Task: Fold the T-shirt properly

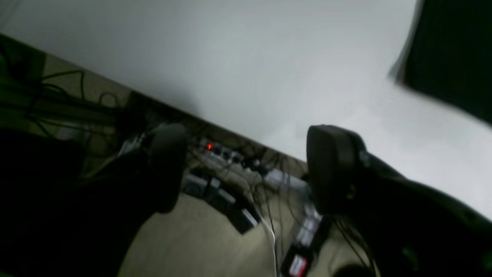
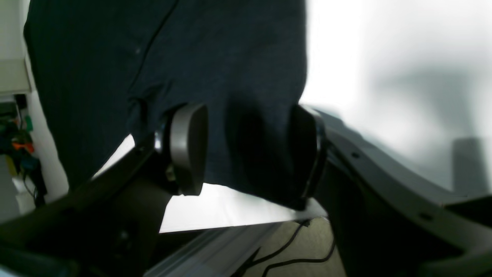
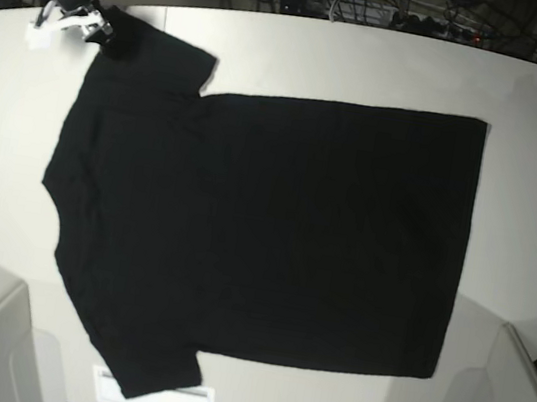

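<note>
right tool (image 2: 248, 154): spread over black t-shirt (image 3: 275, 227) sleeve | left tool (image 1: 246, 169): spread, holding nothing

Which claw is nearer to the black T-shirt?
Right. The right claw hovers at the sleeve of the T-shirt; the left claw is off beyond its hem.

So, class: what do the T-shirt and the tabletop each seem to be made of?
T-shirt: matte black knit cloth, probably cotton, judging by its soft creases and visible seam.
Tabletop: smooth, pale, perhaps laminate, since it shows faint, blurry reflections.
</note>
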### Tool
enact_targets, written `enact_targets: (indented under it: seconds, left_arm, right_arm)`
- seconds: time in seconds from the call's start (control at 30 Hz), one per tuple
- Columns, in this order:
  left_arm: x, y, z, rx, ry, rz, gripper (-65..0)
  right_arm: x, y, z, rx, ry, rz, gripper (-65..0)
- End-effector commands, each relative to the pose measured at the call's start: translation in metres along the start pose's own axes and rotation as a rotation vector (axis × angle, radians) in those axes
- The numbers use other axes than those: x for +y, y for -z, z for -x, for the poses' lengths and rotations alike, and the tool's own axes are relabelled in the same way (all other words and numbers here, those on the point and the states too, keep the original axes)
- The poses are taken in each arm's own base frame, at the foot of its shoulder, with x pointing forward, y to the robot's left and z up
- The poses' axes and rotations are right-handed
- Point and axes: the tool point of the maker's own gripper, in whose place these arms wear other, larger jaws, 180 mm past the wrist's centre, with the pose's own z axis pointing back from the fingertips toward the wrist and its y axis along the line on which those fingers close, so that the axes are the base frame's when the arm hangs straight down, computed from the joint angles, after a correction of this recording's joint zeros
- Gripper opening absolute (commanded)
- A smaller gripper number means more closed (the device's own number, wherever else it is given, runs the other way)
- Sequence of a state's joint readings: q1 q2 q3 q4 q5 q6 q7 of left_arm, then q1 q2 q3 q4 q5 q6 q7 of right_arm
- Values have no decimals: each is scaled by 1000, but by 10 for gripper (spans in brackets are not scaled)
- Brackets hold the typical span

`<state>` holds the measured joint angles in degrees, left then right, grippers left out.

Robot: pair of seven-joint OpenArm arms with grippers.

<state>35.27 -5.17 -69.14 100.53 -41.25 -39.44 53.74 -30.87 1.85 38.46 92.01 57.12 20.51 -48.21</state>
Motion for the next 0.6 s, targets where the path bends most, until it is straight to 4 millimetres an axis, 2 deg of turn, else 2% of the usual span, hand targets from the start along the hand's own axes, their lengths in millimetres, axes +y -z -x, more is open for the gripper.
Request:
enact_targets:
  seconds: [0.0,0.17,0.3,0.43,0.57]
  left_arm:
    - [-9,2,-9,-23,36,30,-186]
    - [-37,20,-1,22,71,111,-186]
    - [-60,33,-3,29,96,176,-186]
    - [-64,39,-1,46,125,163,-186]
    - [-61,39,2,57,128,154,-186]
  right_arm:
    - [-8,-2,16,69,-8,37,-329]
    - [-6,0,17,70,-7,32,-330]
    - [-6,0,16,69,-7,31,-330]
    - [-22,-3,10,41,18,72,-332]
    - [-39,-7,4,35,-51,154,-332]
